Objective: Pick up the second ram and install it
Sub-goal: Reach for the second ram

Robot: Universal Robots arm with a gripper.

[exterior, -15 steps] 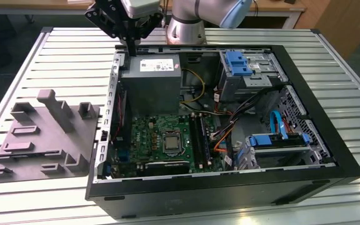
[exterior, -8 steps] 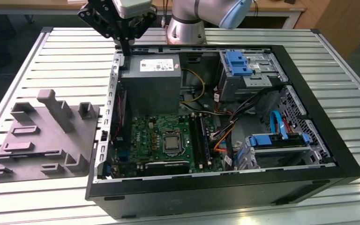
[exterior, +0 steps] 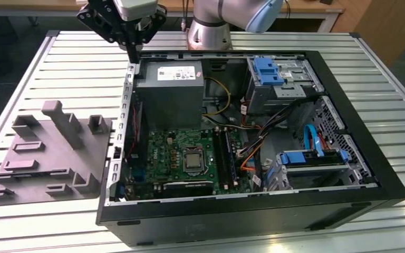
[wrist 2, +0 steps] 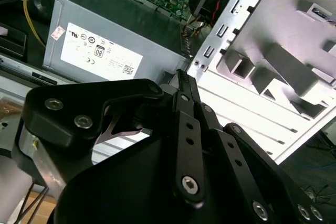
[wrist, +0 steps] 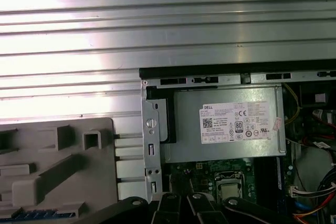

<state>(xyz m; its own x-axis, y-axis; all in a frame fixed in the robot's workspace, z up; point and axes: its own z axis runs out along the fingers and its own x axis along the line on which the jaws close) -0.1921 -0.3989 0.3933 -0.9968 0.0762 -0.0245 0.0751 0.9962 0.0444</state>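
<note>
My gripper (exterior: 132,52) hangs above the far rim of the open computer case (exterior: 329,200), on the exterior view's left, over the corner by the grey power supply (exterior: 171,89). In the second wrist view the black fingers (wrist 2: 184,98) meet at a thin tip, shut, with nothing seen between them. A thin blue strip, the second ram (wrist: 37,215), lies in a slot of the grey holder tray (exterior: 48,153) beside the case. Inside the case lies the green motherboard (exterior: 181,153) with its long black slot rails (exterior: 223,150).
The case stands on a slatted metal table (exterior: 61,79). Blue drive brackets (exterior: 267,71), coloured cables (exterior: 252,153) and a second drive bay (exterior: 315,158) fill the case on the exterior view's right. The arm's base (exterior: 210,31) stands behind the case.
</note>
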